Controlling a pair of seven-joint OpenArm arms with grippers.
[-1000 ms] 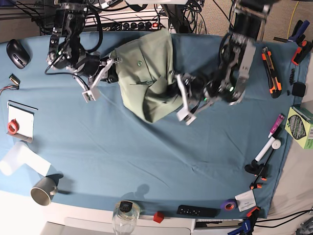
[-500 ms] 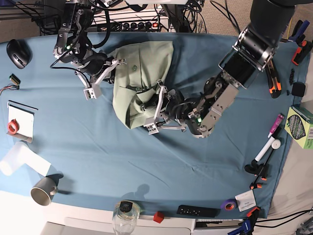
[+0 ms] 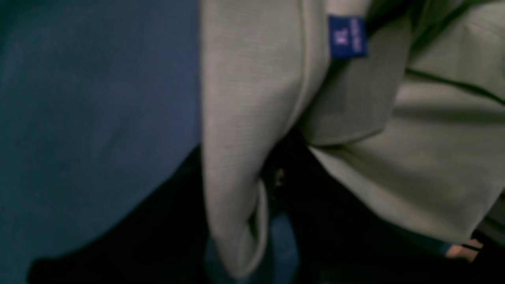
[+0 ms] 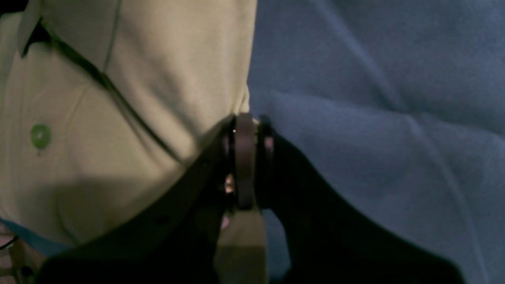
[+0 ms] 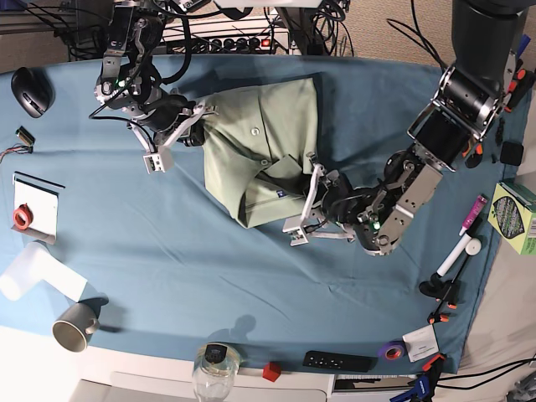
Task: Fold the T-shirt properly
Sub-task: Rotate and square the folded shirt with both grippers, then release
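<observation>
The pale sage-green T-shirt (image 5: 260,142) lies bunched and partly folded on the blue table cloth (image 5: 209,268) at the back middle. A green button (image 4: 40,136) and a small blue label (image 3: 347,36) show on it. My right gripper (image 5: 194,126) is at the shirt's left edge, its dark fingers (image 4: 244,157) shut on the hem. At the shirt's lower right edge is my left gripper (image 5: 308,201). In the left wrist view, a fold of the T-shirt (image 3: 236,118) runs down between its dark fingers, which are shut on it.
A mouse (image 5: 28,90) lies at the far left. A notepad with red tape (image 5: 21,216), a white roll (image 5: 38,276) and a mug (image 5: 75,325) sit front left. A jar (image 5: 216,368) and remote (image 5: 337,361) line the front edge. Knife (image 5: 463,126), marker (image 5: 465,243) and green box (image 5: 517,216) are at right.
My left arm swung in over the shirt, then drew back to the right with the shirt's edge, spreading the cloth rightward. My right gripper has stayed nearly in place on the left hem.
</observation>
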